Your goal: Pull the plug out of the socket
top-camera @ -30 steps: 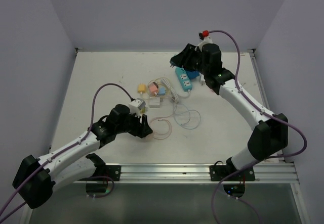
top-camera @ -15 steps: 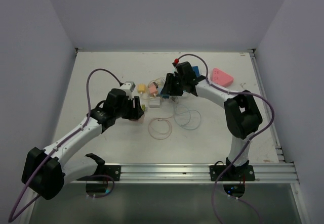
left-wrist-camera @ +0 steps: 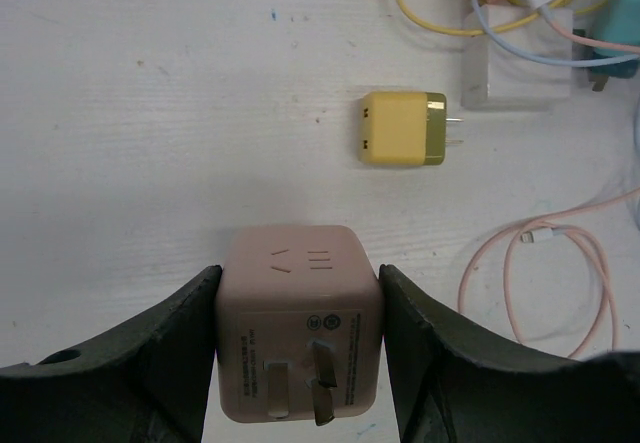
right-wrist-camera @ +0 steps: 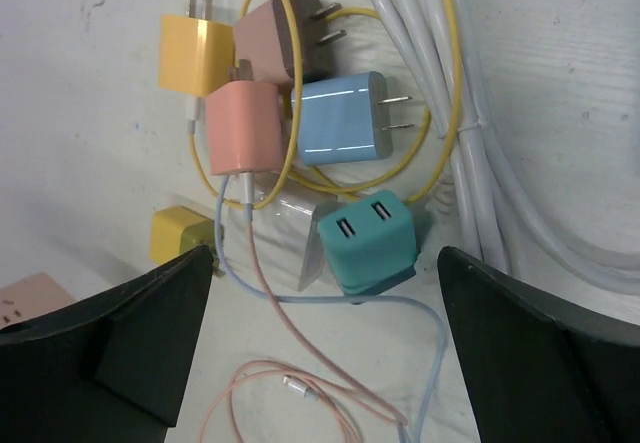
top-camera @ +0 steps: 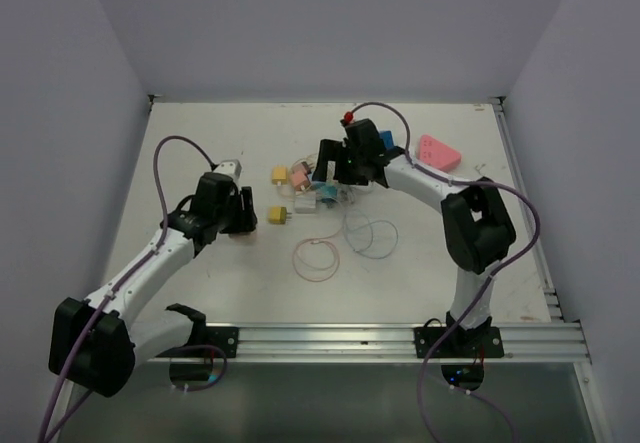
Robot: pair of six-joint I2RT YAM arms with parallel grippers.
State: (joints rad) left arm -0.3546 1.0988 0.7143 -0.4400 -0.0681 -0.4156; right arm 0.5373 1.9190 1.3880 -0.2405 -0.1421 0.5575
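The yellow plug [left-wrist-camera: 403, 129] lies flat on the table [top-camera: 200, 143], apart from the socket [left-wrist-camera: 300, 313], with its two prongs pointing right. It sits left of centre, just right of the left gripper [top-camera: 240, 213].

The socket is a pink cube. Its slotted face looks toward the plug, and the face turned to the left wrist camera carries metal pins. The left gripper has closed partway onto it, a finger [left-wrist-camera: 150, 363] pressed against each side, so the cube is clamped between them.

To the right and a little farther off is a cluster of chargers. In it are a teal one [right-wrist-camera: 368, 238] with two ports, a blue one [right-wrist-camera: 340, 118], a pink one [right-wrist-camera: 245, 128], a brown one [right-wrist-camera: 280, 43] and an orange-yellow one [right-wrist-camera: 195, 55]. A yellow cable [right-wrist-camera: 445, 83] loops around them, and a thick white cable [right-wrist-camera: 480, 163] runs along their right side.

The right gripper [top-camera: 330, 168] hangs over this cluster with its jaws spread wide and nothing between them.

Nearer than the cluster, a pink cable coil [top-camera: 316, 256] and a pale coil [top-camera: 370, 233] lie on the table. A pink triangular thing [top-camera: 437, 151] sits at the far right.
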